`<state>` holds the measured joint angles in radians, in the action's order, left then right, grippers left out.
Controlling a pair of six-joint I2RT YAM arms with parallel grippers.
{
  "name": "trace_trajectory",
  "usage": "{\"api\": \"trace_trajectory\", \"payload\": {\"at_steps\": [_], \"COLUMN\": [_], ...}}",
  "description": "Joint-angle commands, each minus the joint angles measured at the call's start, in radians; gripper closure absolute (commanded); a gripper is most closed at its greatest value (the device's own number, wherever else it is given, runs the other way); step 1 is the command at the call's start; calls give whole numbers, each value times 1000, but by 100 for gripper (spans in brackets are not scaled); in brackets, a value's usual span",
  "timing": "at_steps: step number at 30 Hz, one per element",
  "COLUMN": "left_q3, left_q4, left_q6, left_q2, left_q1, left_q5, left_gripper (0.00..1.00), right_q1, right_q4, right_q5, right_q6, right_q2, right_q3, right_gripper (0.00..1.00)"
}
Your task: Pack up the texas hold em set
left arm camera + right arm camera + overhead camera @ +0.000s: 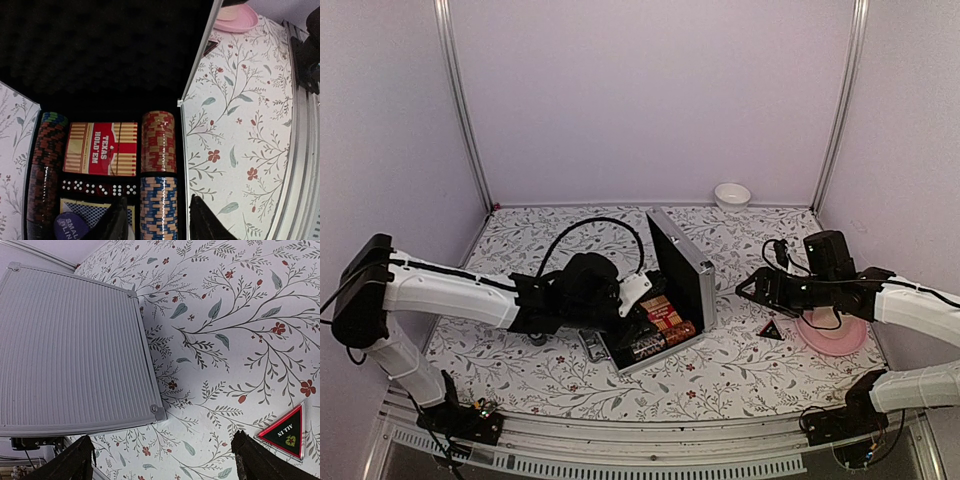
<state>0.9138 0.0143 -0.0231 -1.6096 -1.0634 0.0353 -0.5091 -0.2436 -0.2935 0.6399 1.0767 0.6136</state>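
The silver briefcase (682, 262) lies open in the middle of the table (740, 372), its lid standing upright. Its black tray holds the red deck (102, 148), a row of dice (100, 188), red-and-white chips (158, 142) and blue chips (157, 226). The left claw (158, 200) hangs over the blue chips, fingers partly apart, pinching nothing. The right claw (161, 437) is spread wide to the right of the lid, above the table, near a triangular All In marker (285, 432).

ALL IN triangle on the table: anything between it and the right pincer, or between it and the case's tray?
Nothing lies between the open right pincer and the triangle. The case's raised lid stands between it and the tray.
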Motion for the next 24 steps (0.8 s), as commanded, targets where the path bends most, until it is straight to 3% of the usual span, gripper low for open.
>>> {"api": "trace_trajectory", "payload": {"at_steps": [1,17,24], "left_q3": [-66,-125,-146], "left_q4": [53,-17,-34], "left_q6": [-124,-152,-152], "left_q2": [57,39,60], "left_q1": [10,9,8], "left_q5": [29,39,35], "left_gripper": [61,78,81], "right_q1": [4,4,4], "right_q4": [21,36,36], "right_q5": [11,1,8], "right_q6": [7,11,15], "right_q2": [3,6,5], "right_q3": [0,-8,-8], "right_gripper": [3,3,3]}}
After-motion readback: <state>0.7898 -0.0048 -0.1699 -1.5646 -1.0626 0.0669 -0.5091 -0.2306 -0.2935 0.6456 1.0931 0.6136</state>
